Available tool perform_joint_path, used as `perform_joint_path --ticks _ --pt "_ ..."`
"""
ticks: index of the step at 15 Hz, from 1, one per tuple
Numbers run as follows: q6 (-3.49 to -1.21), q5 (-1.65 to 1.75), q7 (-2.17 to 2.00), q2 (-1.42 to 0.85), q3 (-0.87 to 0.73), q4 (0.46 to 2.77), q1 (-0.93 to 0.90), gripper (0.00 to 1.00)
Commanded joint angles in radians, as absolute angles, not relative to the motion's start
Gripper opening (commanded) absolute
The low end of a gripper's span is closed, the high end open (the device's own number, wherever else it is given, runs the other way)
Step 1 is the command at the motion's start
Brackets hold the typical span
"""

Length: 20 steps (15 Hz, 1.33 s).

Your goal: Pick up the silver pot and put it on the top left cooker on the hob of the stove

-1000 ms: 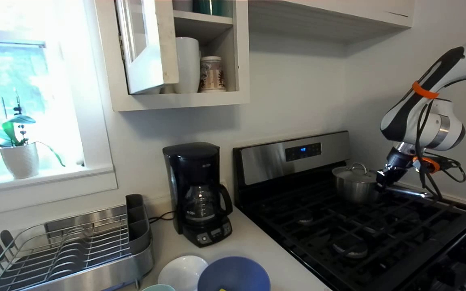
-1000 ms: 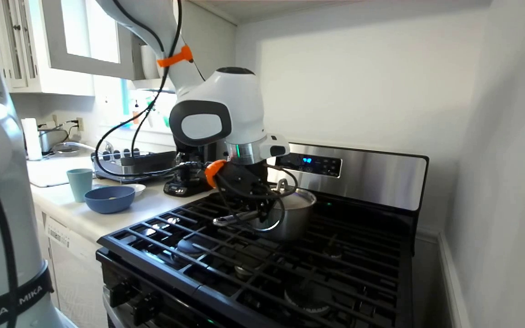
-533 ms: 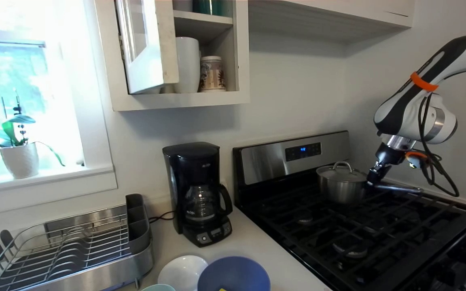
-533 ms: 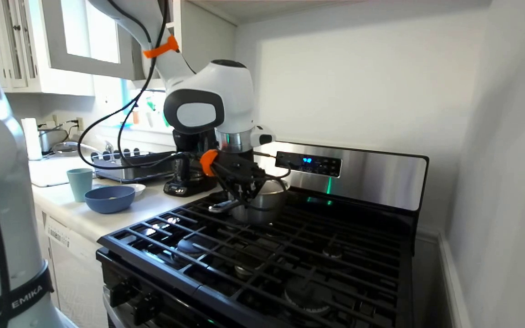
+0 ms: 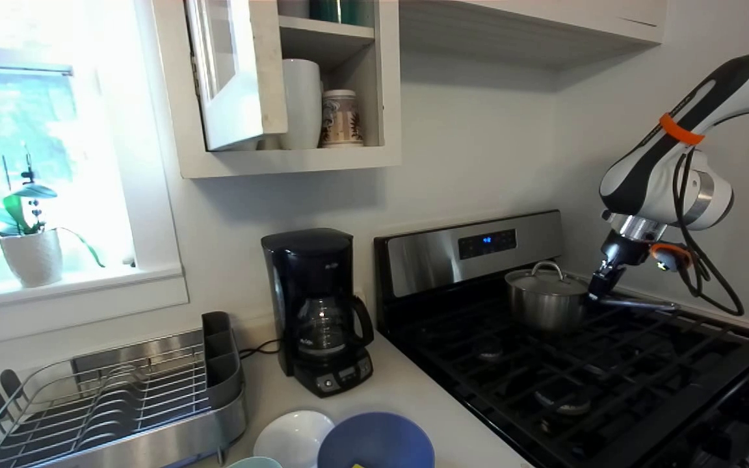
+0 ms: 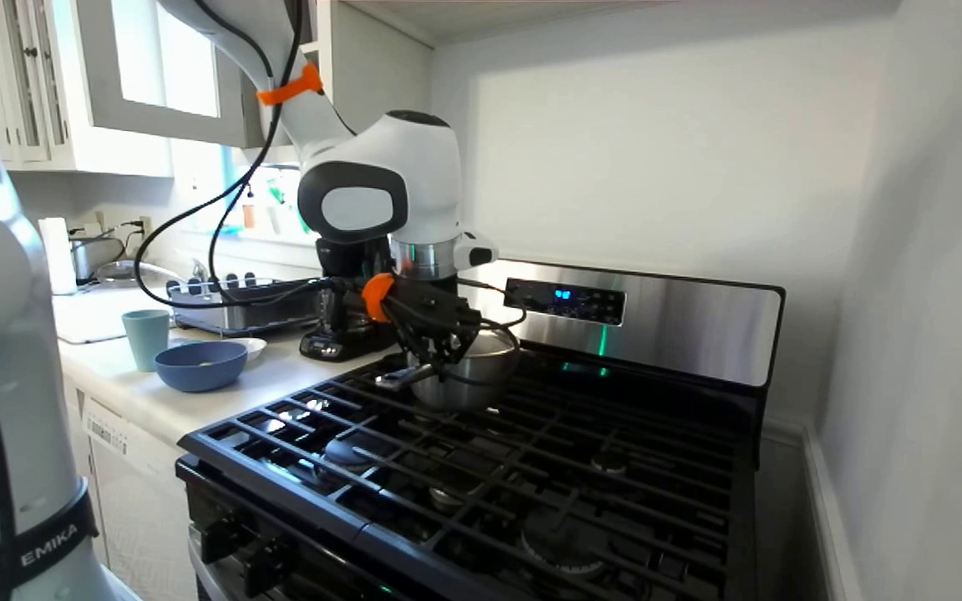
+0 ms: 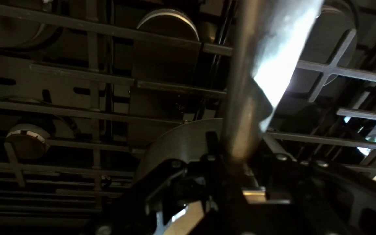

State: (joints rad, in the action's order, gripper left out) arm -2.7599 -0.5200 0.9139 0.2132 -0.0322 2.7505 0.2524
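The silver pot (image 5: 545,305), lidded and upright, is at the back of the hob (image 6: 656,492) and also shows in an exterior view (image 6: 485,371). My gripper (image 5: 599,289) is shut on its handle close to the pot's side. In the wrist view, the handle (image 7: 269,71) rises between the fingers (image 7: 240,153). I cannot tell whether the pot's base touches the grates. The burner nearest the coffee maker, the top left cooker (image 5: 489,351), lies left of the pot in an exterior view. The stove's steel back panel (image 6: 698,325) stands behind.
A black coffee maker (image 5: 309,305) stands on the counter beside the stove. A blue bowl (image 5: 378,439), a white plate (image 5: 293,435), a teal cup (image 6: 147,338) and a dish rack (image 5: 121,403) are on the counter. A cabinet door (image 5: 238,91) hangs open above.
My gripper and the pot have moved left in both exterior views, toward the coffee maker's side, mostly in the first half second. The gripper has kept its hold on the handle.
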Motion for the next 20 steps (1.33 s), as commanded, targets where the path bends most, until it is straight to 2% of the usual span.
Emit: perform_joint_path --ticks 1,6,7,20 --pt "-2.760 -0.520 0.914 0.213 -0.032 2.751 0.252 0.26" --pt "-2.760 -0.520 0.914 0.213 -0.032 2.751 0.252 0.26" --pt "-2.765 -0.513 0.911 0.214 -0.022 2.751 0.248 0.06" --pt "-2.857 -0.504 0.880 0.167 0.138 2.736 0.168 0.06"
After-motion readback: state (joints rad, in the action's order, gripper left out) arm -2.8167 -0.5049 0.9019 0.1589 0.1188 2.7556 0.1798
